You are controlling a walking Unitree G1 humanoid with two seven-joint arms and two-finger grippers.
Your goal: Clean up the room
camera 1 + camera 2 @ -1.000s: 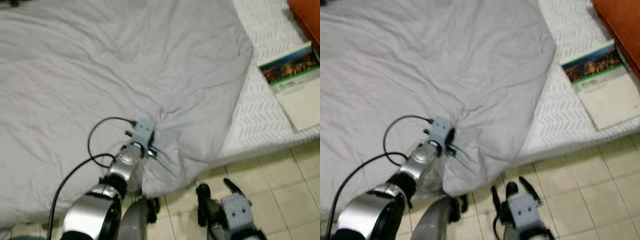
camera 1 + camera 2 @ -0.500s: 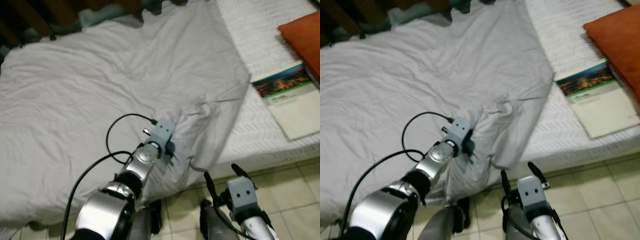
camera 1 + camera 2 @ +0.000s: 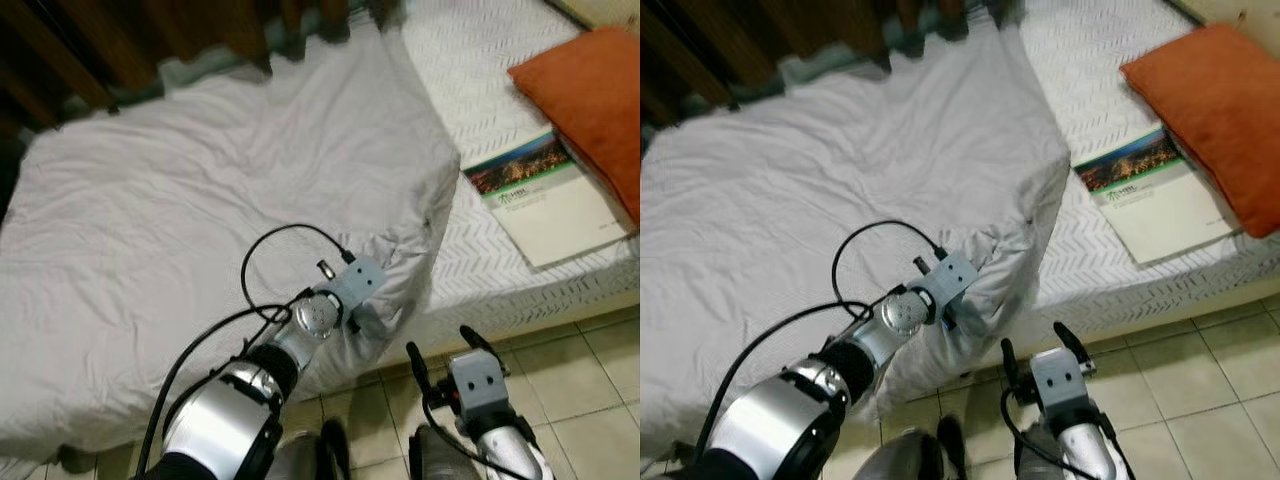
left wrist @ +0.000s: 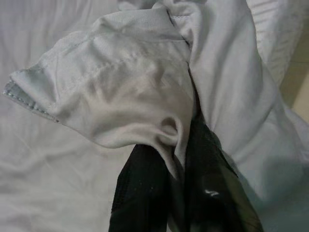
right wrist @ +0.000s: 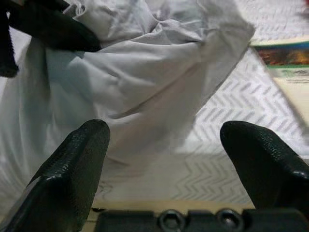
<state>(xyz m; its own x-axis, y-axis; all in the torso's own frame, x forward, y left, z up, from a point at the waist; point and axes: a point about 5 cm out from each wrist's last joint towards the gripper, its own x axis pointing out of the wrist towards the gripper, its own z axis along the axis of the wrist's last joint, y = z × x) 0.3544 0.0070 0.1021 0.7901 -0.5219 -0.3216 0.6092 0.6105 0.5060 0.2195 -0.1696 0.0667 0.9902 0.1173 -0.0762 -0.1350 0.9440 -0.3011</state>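
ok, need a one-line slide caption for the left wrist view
Left gripper pinching a bunched corner of the grey sheet above the bed, fabric folded over its black fingers.

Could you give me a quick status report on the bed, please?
Left gripper shut on grey sheet corner, lifted above mattress. Right gripper open, empty, low by bed edge. Book and orange pillow beyond.

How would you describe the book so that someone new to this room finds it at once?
Look at the bed, at the bare white mattress part to the right of the grey sheet. The book lies flat there, beside the orange pillow. It is the only printed thing: a night city photo strip, a green band, a pale cover below.
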